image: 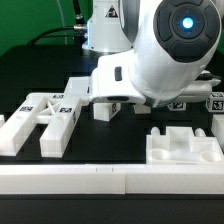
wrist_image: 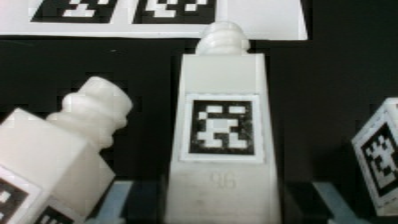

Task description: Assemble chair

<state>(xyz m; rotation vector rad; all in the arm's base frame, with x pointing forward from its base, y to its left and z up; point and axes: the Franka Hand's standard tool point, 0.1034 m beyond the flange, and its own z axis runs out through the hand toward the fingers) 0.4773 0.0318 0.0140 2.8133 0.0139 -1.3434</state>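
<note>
In the wrist view a long white chair leg (wrist_image: 222,110) lies lengthwise between my fingers. It carries a square tag on its face and a stepped peg at its far end. My gripper (wrist_image: 222,206) is shut on this leg, with a dark finger (wrist_image: 139,208) pressed against each long side. A second leg (wrist_image: 80,125) with a ribbed peg lies tilted beside it, and a third tagged piece (wrist_image: 377,150) sits at the other side. In the exterior view the arm's white body (image: 165,50) hides the gripper and the held leg.
The marker board (wrist_image: 143,15) lies beyond the leg's peg. In the exterior view a tagged H-shaped white piece (image: 50,118) lies at the left. A square seat block (image: 185,148) stands at the front right, and a long white rail (image: 100,180) runs along the front edge.
</note>
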